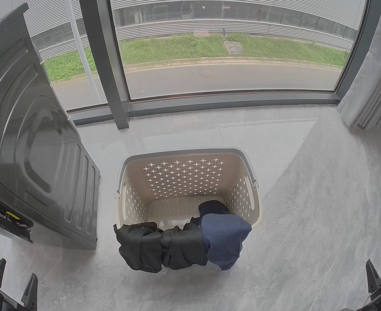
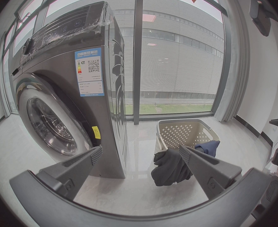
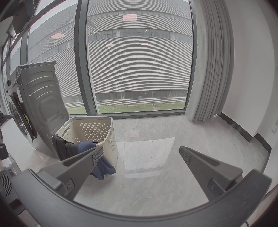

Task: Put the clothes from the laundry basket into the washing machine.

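Ahead of the left end effector [image 2: 139, 149], spread and empty, black clothes [image 2: 170, 167] and a blue piece [image 2: 209, 147] drape over the basket [image 2: 183, 131], hiding its near rim. The washer [image 2: 82, 111] stands close by, its far side cut off. The right end effector [image 3: 140, 149], also spread, holds nothing.

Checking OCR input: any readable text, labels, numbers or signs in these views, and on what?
Blue-and-white label on washing machine front: QR code, print too small to read.
Yellow sticker lower on that front: too small to read.
Control panel under plastic wrap: markings blurred.
White tag on black garment: blurred.
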{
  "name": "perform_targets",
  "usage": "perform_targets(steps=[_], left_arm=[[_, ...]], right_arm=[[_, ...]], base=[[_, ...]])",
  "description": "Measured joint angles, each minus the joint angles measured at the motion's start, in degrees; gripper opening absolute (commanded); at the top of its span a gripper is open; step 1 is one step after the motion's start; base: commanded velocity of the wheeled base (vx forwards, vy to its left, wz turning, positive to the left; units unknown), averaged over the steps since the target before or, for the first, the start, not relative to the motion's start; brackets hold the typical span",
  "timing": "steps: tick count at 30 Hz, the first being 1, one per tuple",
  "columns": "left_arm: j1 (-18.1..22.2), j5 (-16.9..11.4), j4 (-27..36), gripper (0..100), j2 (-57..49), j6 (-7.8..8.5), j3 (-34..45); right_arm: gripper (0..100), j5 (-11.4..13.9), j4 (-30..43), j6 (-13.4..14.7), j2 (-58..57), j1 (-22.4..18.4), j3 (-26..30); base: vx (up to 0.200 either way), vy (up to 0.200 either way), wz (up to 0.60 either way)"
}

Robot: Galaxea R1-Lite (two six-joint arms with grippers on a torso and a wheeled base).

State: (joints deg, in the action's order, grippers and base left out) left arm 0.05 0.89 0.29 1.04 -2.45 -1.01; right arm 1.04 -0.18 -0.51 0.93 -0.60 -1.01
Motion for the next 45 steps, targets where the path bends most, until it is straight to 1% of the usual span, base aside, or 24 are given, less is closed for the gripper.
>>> perform_targets(steps=[10,22,28,34,40,45], left_arm=[[0.00,0.00,-0.02,100,0.00,0.02,0.00],[0.00,0.00,0.04,100,-0.02,0.00,0.00],[0.00,-0.05,0.00,100,0.00,0.02,0.00],[0.00,-0.02,0.00,100,0.00,0.10,0.00],[0.05,-0.02,0.00,100,0.00,0.10,0.00],[0.00,-0.02,0.00,100,0.00,0.10,0.00]], right_arm=[[100,0.00,0.00,0.05,0.00,0.05,0.00],[100,0.00,0.00,0.05,0.00,0.07,0.00],[100,-0.02,0.02,0.05,0.00,0.07,0.00],[100,-0.02,0.05,0.02,0.00,0.09,0.00],[100,0.00,0.02,0.00,0.00,0.05,0.00],[100,0.00,0.02,0.00,0.00,0.09,0.00]], base=[[0.000,-0.020,0.00],[0.200,0.000,0.00],[0.000,0.000,0.00],[0.200,0.000,0.00],[0.000,0.000,0.00],[0.200,0.000,0.00]])
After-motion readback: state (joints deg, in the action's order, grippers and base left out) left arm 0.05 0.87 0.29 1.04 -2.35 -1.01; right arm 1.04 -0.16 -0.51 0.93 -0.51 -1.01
